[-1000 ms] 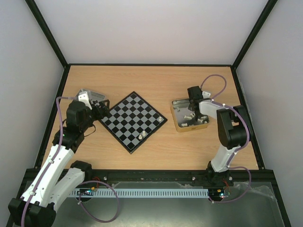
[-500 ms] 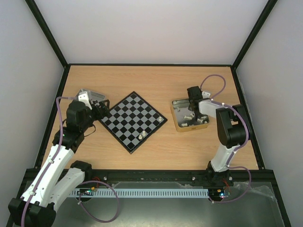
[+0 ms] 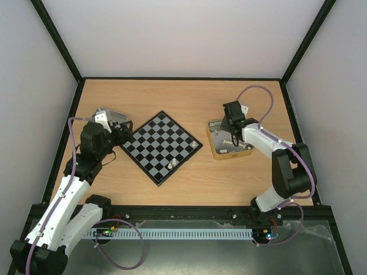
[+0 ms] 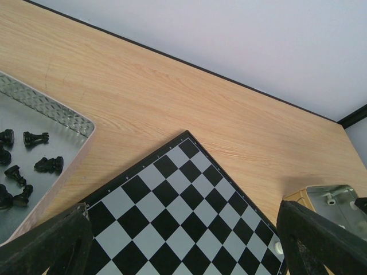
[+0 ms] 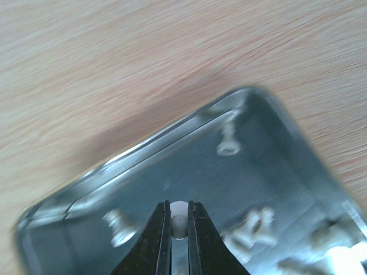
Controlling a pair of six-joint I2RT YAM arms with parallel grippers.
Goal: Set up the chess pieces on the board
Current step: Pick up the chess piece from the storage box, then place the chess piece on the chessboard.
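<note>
Pale wood worktop [image 3: 189, 94] fills a white-walled, black-framed cell. At far left a metal tray [image 4: 54, 110] holds black pieces [image 4: 35, 137] lying on their sides. The left jaws hang over that tray's near right corner, spread wide with nothing between them, just beside the board's left corner. The board [image 3: 162, 146] lies flat in the middle, turned like a diamond with one corner towards the arms. Three white pieces stand on it, two [image 3: 171, 164] by the near right edge and one [image 3: 194, 144] at the right corner. Well to the right sits a gold-rimmed tray [image 3: 215, 153] of white pieces [image 5: 227, 143], most tipped over and pointing different ways. The right jaws, over this tray, are closed on one white piece [image 5: 179, 223]. Only its rounded part shows, so its long axis cannot be told.
</note>
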